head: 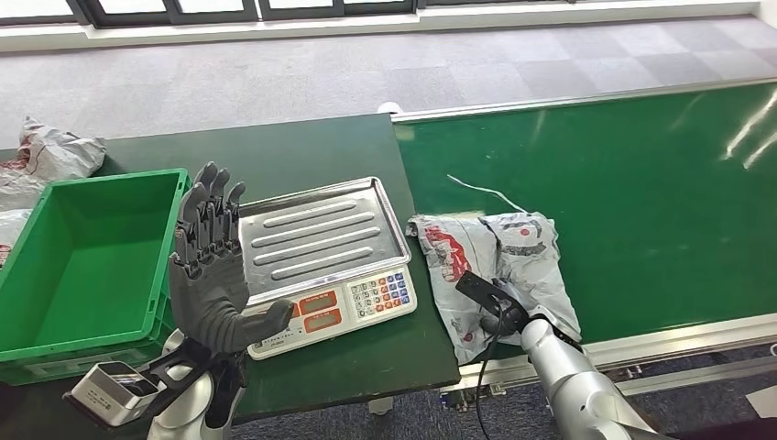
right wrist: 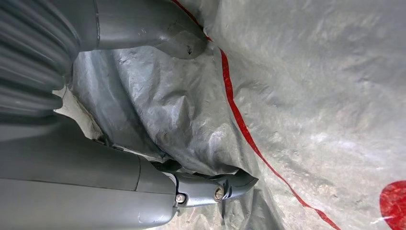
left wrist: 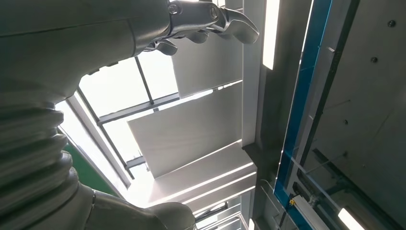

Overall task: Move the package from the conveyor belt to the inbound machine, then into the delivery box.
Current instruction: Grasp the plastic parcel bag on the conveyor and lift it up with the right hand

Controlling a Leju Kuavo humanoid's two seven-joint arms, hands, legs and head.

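Two silver arms are coming in from the lower edge of the head view. The left hand point(head: 213, 275) is standing upright in the lower left of the frame, palm raised and fingers spread wide, holding nothing; it is overlapping the left edge of the weighing scale point(head: 325, 261). In the left wrist view the left hand point(left wrist: 62, 96) is filling the left side of the frame, its fingers pointing toward ceiling panels and window light.

The grey plastic package point(head: 499, 270), printed with red marks, is lying crumpled on the green conveyor belt point(head: 641, 183) in the lower centre of the frame, just right of the dark green table point(head: 302, 151) and near the belt's front rail. The right hand point(head: 499, 312) is lying on the lower part of the package, fingers pressing into the wrapping. In the right wrist view the right hand point(right wrist: 95, 143) is taking up the left side, its thumb and a darker finger digging into folds of the package point(right wrist: 297, 96), with film bunching between them; it is gripping the wrapping.

The scale is sitting at the centre of the table, its steel tray bare and its keypad facing the lower edge. A green delivery box point(head: 82, 257) is sitting at the left edge of the frame, and more grey packages point(head: 50, 151) are lying beyond it in the upper left.
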